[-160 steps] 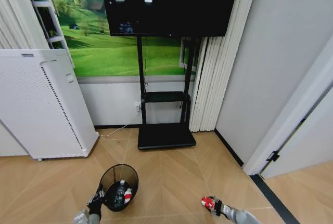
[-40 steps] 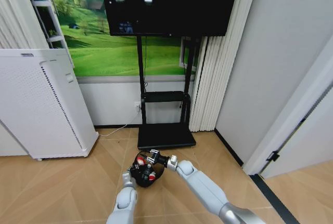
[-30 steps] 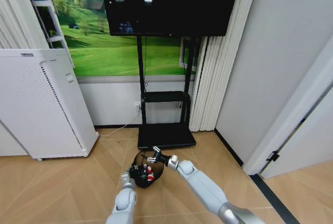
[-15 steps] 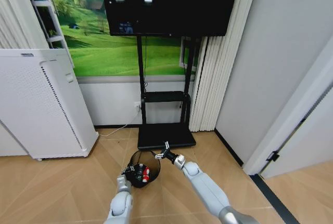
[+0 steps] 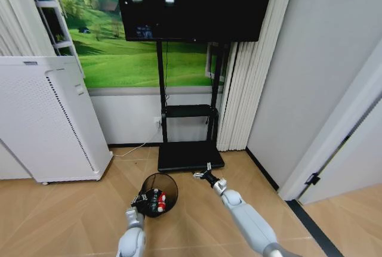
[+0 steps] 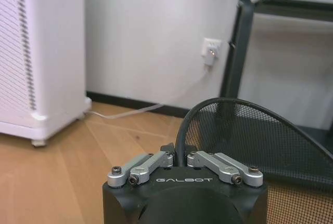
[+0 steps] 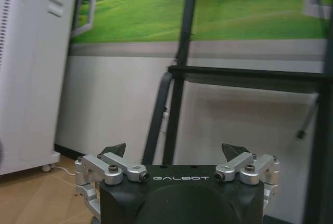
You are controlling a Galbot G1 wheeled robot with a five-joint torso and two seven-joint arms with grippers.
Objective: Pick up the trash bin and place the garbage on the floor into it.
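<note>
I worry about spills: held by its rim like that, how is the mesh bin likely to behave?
The trash bin is open wire mesh, so probably light and fairly stiff. The left gripper is shut on one side of the rim, so it may hang tilted or swing. The garbage sits low inside, which should steady it. The right gripper is open, apart from it.

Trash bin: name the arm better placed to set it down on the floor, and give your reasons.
Left. The left gripper is shut on the trash bin rim. The right gripper is open and empty, off to the bin's side.
</note>
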